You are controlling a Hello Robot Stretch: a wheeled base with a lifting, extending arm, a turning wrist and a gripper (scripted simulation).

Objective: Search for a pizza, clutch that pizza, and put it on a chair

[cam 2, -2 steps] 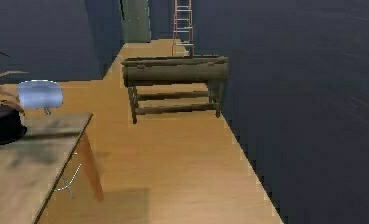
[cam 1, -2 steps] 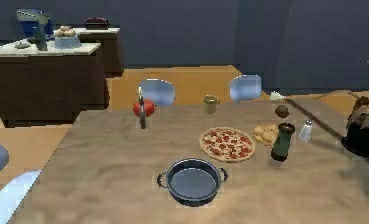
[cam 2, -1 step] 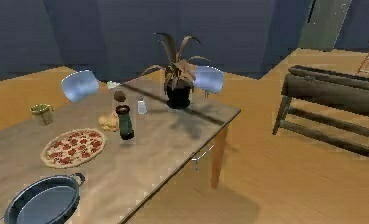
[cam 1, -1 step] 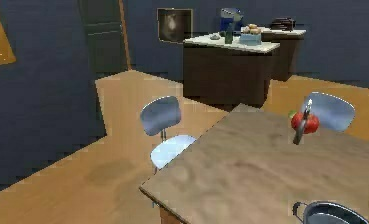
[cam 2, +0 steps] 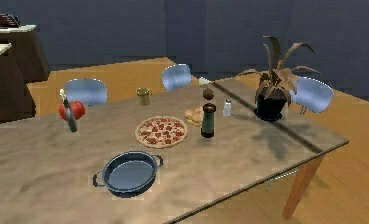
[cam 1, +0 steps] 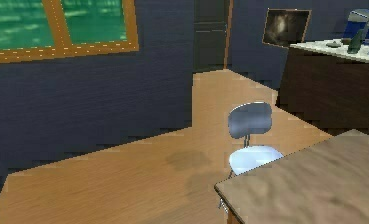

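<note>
Pizza (cam 2: 161, 131) on table (cam 2: 47, 165) (pan (cam 2: 129, 173) near it), chair (cam 2: 176, 76) beyond, fingers' state cannot tell

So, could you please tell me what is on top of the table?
On the table are a pizza, a blue pan, a dark bottle, a potted plant, a red apple or tomato, a yellow-brown mug and a small jar. The bottle partly covers a tan thing that I cannot identify.

I see a dim room with dark walls (cam 1: 92, 100); the window (cam 1: 62, 25) glows bright green; the tabletop (cam 2: 52, 170) is evenly lit; the plant (cam 2: 277, 75) casts a soft shadow across it.
</note>
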